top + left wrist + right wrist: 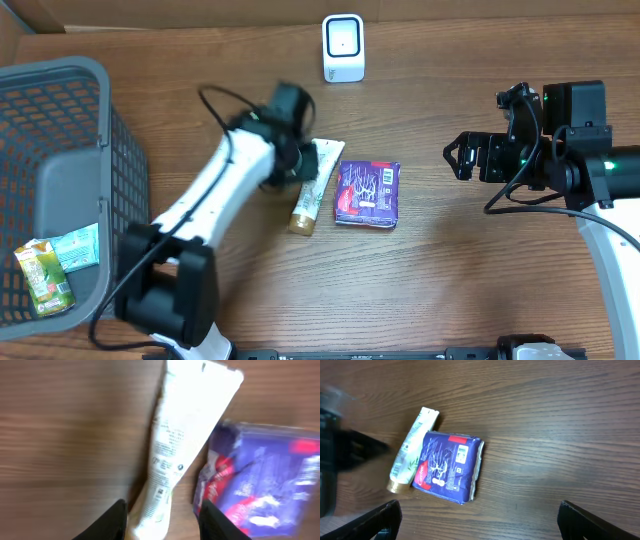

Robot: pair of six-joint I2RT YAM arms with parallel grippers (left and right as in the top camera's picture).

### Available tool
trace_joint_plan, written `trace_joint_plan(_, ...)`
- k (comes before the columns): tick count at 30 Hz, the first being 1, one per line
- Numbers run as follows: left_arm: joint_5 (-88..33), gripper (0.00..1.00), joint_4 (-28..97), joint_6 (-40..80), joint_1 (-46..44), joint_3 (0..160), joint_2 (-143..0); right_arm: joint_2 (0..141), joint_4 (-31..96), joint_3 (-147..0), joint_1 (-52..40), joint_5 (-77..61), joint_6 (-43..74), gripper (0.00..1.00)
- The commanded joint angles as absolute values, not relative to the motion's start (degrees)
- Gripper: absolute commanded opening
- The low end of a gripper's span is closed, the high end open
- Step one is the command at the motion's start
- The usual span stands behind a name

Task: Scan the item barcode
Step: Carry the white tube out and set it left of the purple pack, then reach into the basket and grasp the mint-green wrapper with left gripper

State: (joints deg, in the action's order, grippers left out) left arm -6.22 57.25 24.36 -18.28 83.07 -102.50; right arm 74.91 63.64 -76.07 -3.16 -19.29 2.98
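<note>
1. Spreading beneath everything, the wooden worktop [450, 285] is carrying the loose goods.
2. At the left edge a grey mesh basket [60, 70] is sitting, holding a green carton [45, 280] and a teal packet [78, 248].
3. The left arm [215, 185] is reaching from the near edge toward the middle. The left jaws are standing parted, with the tube lying below them on the worktop, not pinched.
4. The right arm [575, 165] is hovering at the right, well apart from the goods. The right jaws are spreading wide and holding nothing.
5. A purple pack [367, 192] is lying flat near the centre.
6. The white tube [310, 195] is lying just beside the pack's left edge, with its gold cap pointing toward the near edge.
7. A white scanner [343, 47] is standing at the far edge, well apart from the tube.
</note>
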Motion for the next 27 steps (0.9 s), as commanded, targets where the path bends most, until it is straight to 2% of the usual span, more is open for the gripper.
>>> trace_joint_plan(1,-2.3,0.4,65.1,21.1,-12.5,95.3,-95.1,74.8,63.7,-77.3,-3.5,-19.6,3.0,1.0)
trace_joint_plan(5,2.2,0.41,74.5,20.6,-4.2,102.5,-89.8,74.8,63.9,-77.3,-3.5,-19.6,3.0,1.0)
trace_joint_plan(13,3.2,0.45,80.0,20.3,19.1,103.0,-79.9,74.8,63.3,-77.3,-3.5,-19.6,3.0,1.0)
trace_joint_plan(15,3.2,0.52,80.5,19.3,24.7,103.0,-79.4,74.8,63.2,-77.3,-3.5,-19.6,3.0,1.0)
trace_joint_plan(16,3.2,0.6,80.7,19.2,26.6,103.0,-79.4,74.8,63.2,-77.3,-3.5,-19.6,3.0,1.0)
trace_joint_plan(17,3.2,0.75,80.8,19.3,29.1,102.6,-79.6,74.8,63.2,-77.3,-3.5,-19.6,3.0,1.0)
trace_joint_plan(18,3.2,0.84,80.8,19.3,30.7,102.1,-79.8,74.8,63.1,-77.3,-3.5,-19.6,3.0,1.0)
trace_joint_plan(19,3.2,0.88,80.8,19.3,32.4,101.4,-80.2,74.8,63.2,-77.3,-3.5,-19.6,3.0,1.0)
trace_joint_plan(22,3.2,0.92,80.0,19.3,36.4,97.7,-81.2,74.8,63.4,-77.3,-3.5,-19.6,3.0,1.0)
trace_joint_plan(27,3.2,0.9,74.4,19.9,41.5,88.0,-82.1,74.8,63.5,-77.3,-3.5,-19.6,3.0,1.0)
